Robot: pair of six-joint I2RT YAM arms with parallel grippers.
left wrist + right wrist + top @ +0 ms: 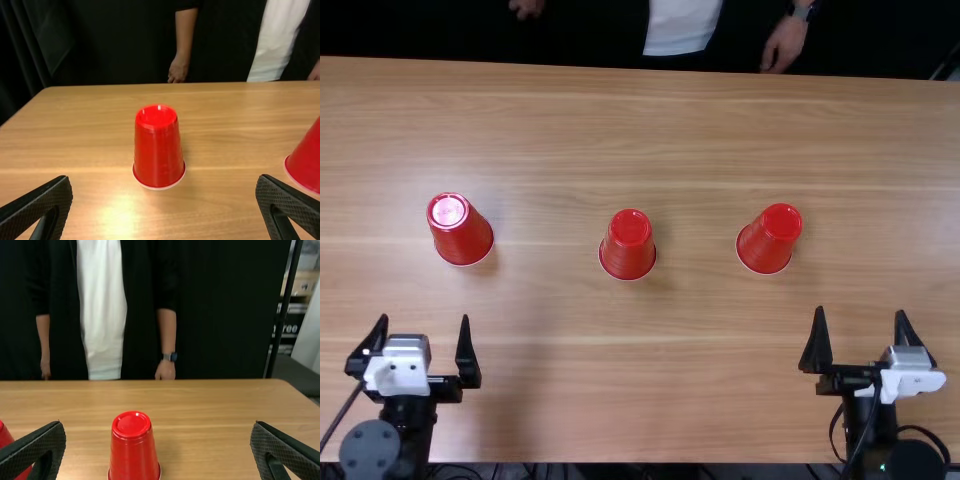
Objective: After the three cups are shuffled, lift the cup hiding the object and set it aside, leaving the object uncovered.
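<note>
Three red cups stand upside down in a row across the table: the left cup (460,229) (158,147), the middle cup (627,244) (306,163) and the right cup (770,238) (133,448). No ball or other object shows beside them. My left gripper (421,349) (160,215) sits open near the table's front edge, in front of the left cup and well short of it. My right gripper (861,340) (160,452) is open too, at the front right, a little to the right of the right cup. Neither holds anything.
A person stands across the table's far edge, hands (782,45) hanging off the wood and touching no cup. The wooden table (640,120) is bare behind the cups and between the two arms.
</note>
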